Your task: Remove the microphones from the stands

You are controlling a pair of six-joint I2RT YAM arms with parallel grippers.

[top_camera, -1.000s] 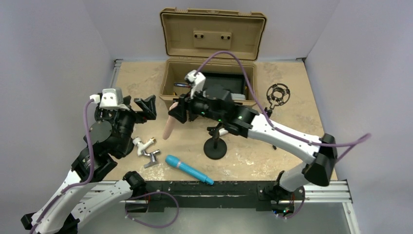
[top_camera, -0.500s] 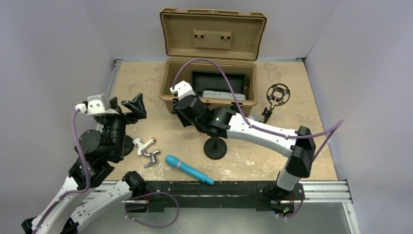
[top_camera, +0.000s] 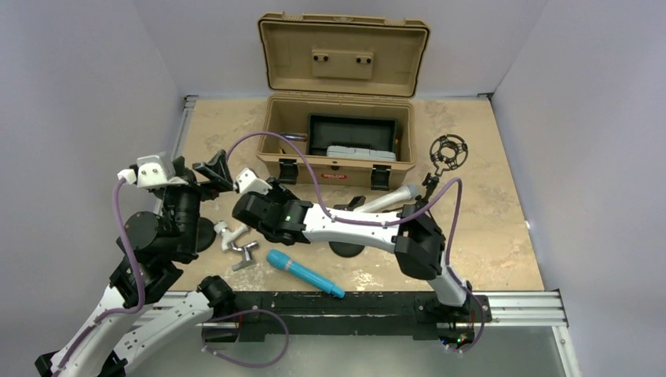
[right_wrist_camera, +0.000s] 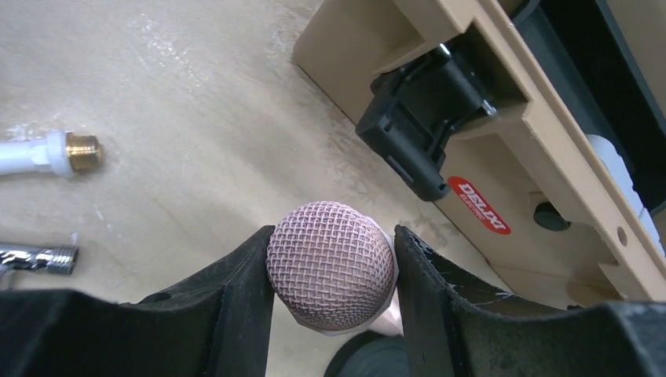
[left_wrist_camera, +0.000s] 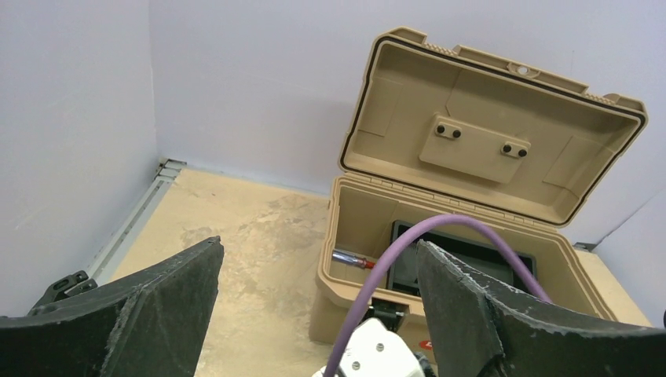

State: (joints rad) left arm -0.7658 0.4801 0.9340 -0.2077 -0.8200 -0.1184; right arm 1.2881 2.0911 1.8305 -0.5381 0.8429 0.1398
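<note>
Since the right arm swung left over the last second, where is the microphone now? Top view hides it under the wrist. (RK)

Wrist view settles it. The right gripper [right_wrist_camera: 331,243] is clamped on the microphone [right_wrist_camera: 330,271], with the pink mesh head squeezed between both fingers and the table [right_wrist_camera: 196,102] close beneath. A brass fitting [right_wrist_camera: 78,151] is off to one side and the case [right_wrist_camera: 565,165] to the other. A second ago the microphone hung by the case's front-left corner. Now it is lower, well apart from the stand [top_camera: 345,251]. (JM)

Left side? (RK)

The left gripper [left_wrist_camera: 318,247] is spread wide with nothing in it, raised and facing the open case. It has drawn back slightly since then. (JM)

So removal reads as done? (RK)

Judgement: for the pink one, yes, and only a set-down remains. Caveat: a silver microphone [top_camera: 386,198] lies angled just above the stand's base, with the arm crossing in front. Cannot tell whether it sits in the clip. A blue microphone [top_camera: 302,273] lies loose near the front rail. (JM)
</note>
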